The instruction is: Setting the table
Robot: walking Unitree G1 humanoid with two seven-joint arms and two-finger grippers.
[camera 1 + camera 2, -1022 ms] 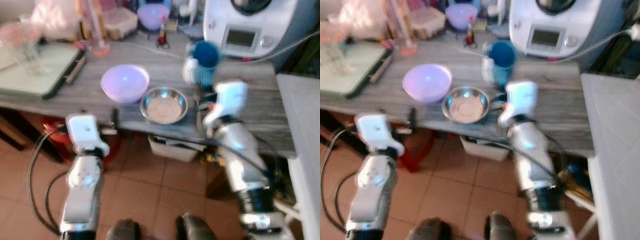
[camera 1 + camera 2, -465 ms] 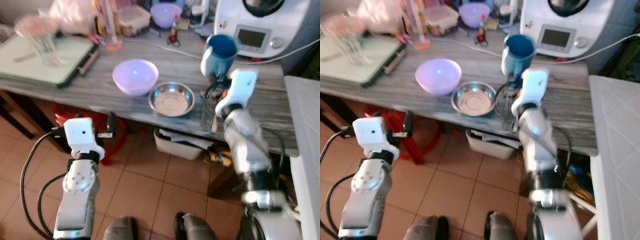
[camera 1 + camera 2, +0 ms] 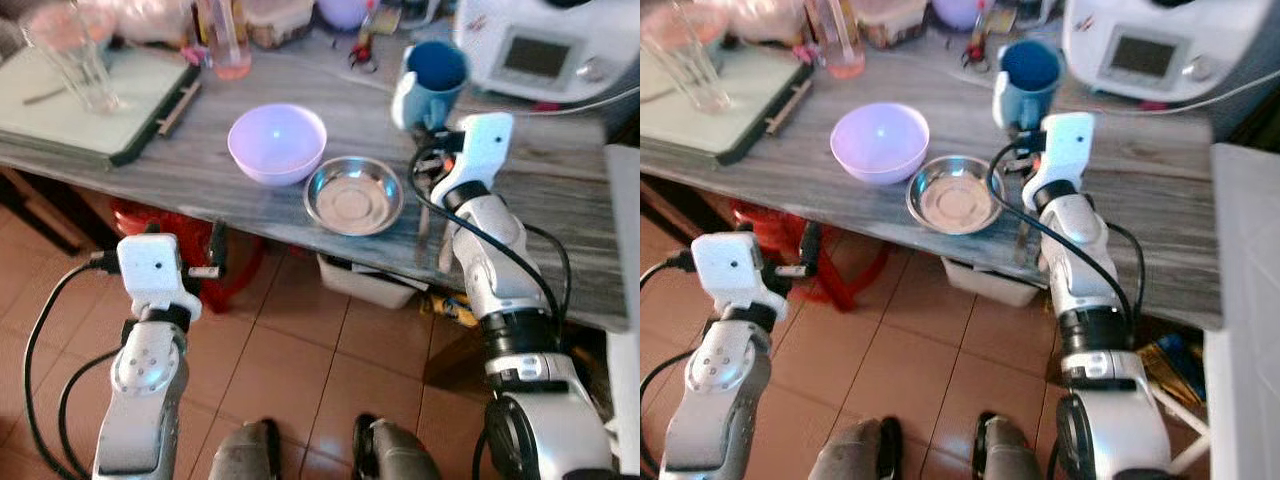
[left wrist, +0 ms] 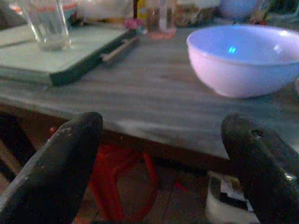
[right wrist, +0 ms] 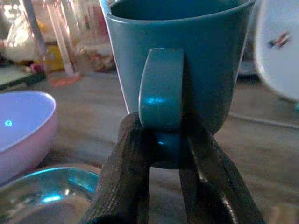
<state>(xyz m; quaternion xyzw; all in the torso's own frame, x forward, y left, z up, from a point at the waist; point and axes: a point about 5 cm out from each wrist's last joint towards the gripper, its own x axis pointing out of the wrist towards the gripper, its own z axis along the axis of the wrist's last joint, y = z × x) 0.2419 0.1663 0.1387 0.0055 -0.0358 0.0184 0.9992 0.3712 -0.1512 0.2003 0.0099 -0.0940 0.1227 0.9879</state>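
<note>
The blue mug (image 5: 180,70) is held in the air over the right part of the grey bench (image 3: 560,200), and the right pincer (image 5: 166,140) is closed on the lower part of its handle, one black finger on each side — a grip on the handle, likely chosen so the cup can be carried upright without squeezing its wide body. From the head view the mug (image 3: 430,80) is just beyond the white wrist housing of the right arm, which reaches over the bench's near edge.

Just left of the mug lies a steel bowl (image 3: 353,194), and beside that, farther left, a lilac bowl (image 3: 277,142); the two are close together, as pieces of one place setting might be. A fork (image 3: 424,205) lies to the right of the steel bowl, partly hidden by the arm. Far left, a drinking glass (image 3: 75,62) stands on a pale green tray (image 3: 60,125).

The left pincer (image 4: 163,163) hangs just off the bench's near edge, fingers spread wide and holding nothing, facing the lilac bowl.
</note>
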